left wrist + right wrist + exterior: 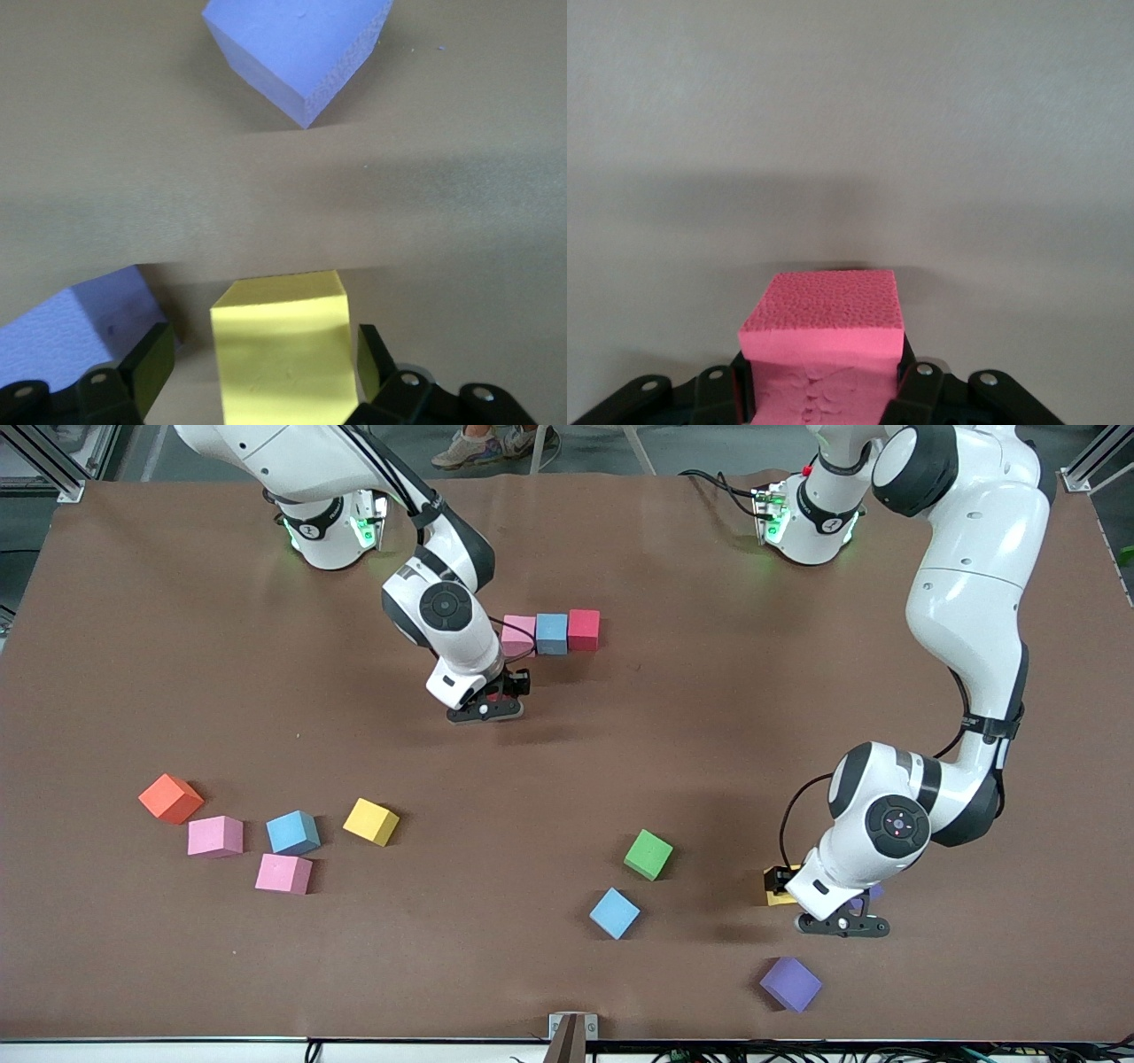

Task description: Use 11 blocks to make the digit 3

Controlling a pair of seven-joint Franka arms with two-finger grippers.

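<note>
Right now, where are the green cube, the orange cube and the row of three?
green cube [648, 854], front view, top face.
orange cube [170, 797], front view, top face.
row of three [551, 632], front view, its middle blue cube.

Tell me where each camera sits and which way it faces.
Front view: high across the brown table, facing both arms' bases; shows both arms, left claw and right claw.
Left wrist view: on the left wrist, looking down at a yellow foam cube inside its open claw, a purple foam cube nearby.
Right wrist view: on the right wrist, looking at a pinkish-red foam cube clamped in its claw.
Shared: front and left wrist views both show the yellow foam cube.
</note>
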